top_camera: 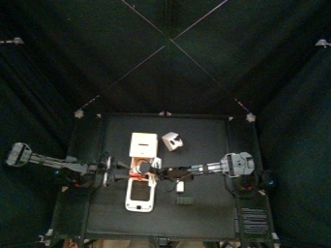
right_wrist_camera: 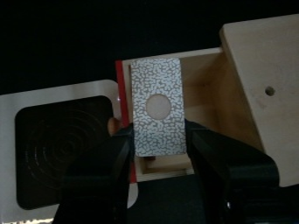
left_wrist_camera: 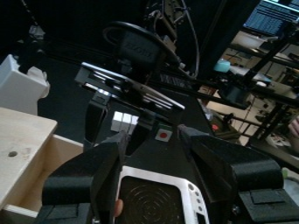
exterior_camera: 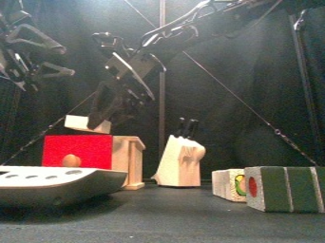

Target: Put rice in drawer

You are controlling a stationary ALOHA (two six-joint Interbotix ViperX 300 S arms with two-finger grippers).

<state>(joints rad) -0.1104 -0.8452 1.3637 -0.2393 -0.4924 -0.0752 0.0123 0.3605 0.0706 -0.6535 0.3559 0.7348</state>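
Honestly, the rice box (right_wrist_camera: pixel 156 105) looks like an easy thing to handle: a small solid speckled toy block with a round spot, stiff enough to pinch but light, and not crushable if squeezed hard. Best hold is across its narrow sides, which is where the right end effector (right_wrist_camera: pixel 158 162) has it, jaws closed snugly on the lower end of the box. The box hangs right over the open wooden drawer (right_wrist_camera: pixel 187 87) with the red front, lined up with the cavity, seemingly just above it. Beside the drawer sits a white toy cooktop (right_wrist_camera: pixel 52 144). The left end effector (left_wrist_camera: pixel 158 188) hovers nearby over that cooktop, jaws spread and holding nothing.
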